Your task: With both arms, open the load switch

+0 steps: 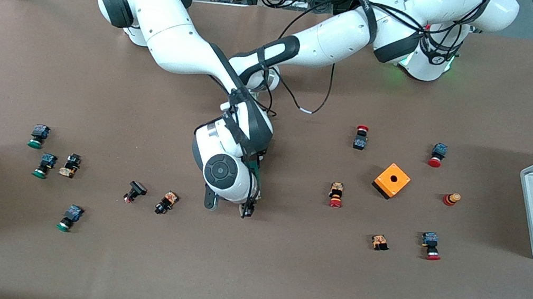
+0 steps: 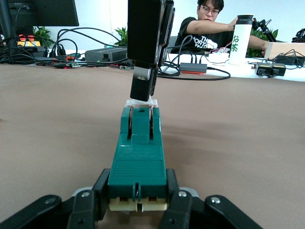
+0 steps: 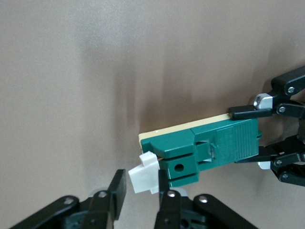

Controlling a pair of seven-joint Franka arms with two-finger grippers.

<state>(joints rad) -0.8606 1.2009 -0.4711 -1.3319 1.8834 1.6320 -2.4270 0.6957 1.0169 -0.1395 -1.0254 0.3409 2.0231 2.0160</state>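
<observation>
We see the load switch held level above the brown table, mid-table. Left claw clamps its ribbed end; right claw is open at the white piece; both arms cross.

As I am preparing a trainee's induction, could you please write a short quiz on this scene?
1. True or false: the left end effector grips the load switch at the end away from its white piece.
2. The right end effector is at: A the white piece, B a red push button, C the grey tray.
3. Complete: the box with a hole is coloured ___.
Key: 1 true; 2 A; 3 orange.
</observation>
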